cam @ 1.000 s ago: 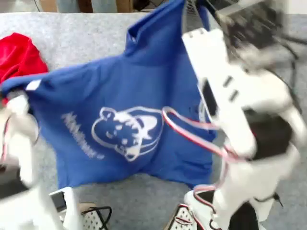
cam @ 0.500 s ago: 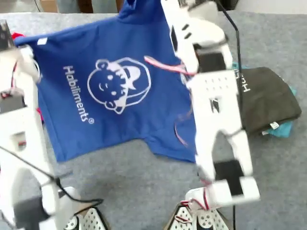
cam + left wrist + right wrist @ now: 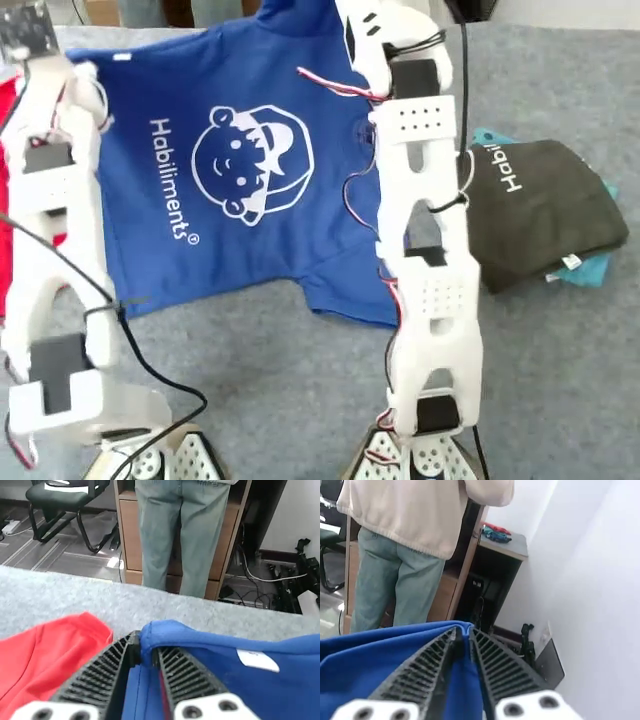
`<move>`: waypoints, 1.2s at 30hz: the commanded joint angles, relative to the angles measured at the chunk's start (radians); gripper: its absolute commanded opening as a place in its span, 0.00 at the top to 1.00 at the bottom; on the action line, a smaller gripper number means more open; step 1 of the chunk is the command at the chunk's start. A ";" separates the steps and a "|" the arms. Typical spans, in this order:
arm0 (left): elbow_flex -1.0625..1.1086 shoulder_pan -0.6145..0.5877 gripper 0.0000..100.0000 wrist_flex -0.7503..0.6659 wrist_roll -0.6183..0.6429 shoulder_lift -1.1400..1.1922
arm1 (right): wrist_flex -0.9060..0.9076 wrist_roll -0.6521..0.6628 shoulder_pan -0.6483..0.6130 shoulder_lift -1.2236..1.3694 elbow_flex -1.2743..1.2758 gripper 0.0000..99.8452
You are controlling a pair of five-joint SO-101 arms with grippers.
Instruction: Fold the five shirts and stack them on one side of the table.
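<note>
Left wrist view shows the left pincer (image 3: 145, 647) clamped on the blue shirt (image 3: 225, 642), the right pincer (image 3: 463, 635) likewise; either shallow bite may slip, dropping a corner.

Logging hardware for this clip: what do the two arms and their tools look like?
Left arm and right arm: white plastic links, black motors, red-and-white wires on the right, black cable on the left. Left tool and right tool: black, ribbed.

The high camera looks steeply down on the worktop (image 3: 560, 380), while the wrist cameras, close behind the left claw (image 3: 144, 647) and the right claw (image 3: 463, 632), face the room, all sharing the blue shirt (image 3: 330, 200).
</note>
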 commanded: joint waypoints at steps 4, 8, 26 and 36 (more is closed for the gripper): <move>-0.292 0.005 0.97 0.264 0.008 0.133 | 0.175 0.006 0.031 0.068 -0.214 0.99; -0.306 0.005 0.97 0.381 0.008 0.164 | 0.325 0.008 0.032 0.074 -0.269 0.99; 0.064 0.088 0.97 0.755 -0.181 -0.044 | 1.157 0.144 0.029 0.064 -0.417 0.99; 0.590 -0.008 0.97 0.509 -0.187 -0.327 | 1.157 0.149 0.026 -0.173 0.050 0.99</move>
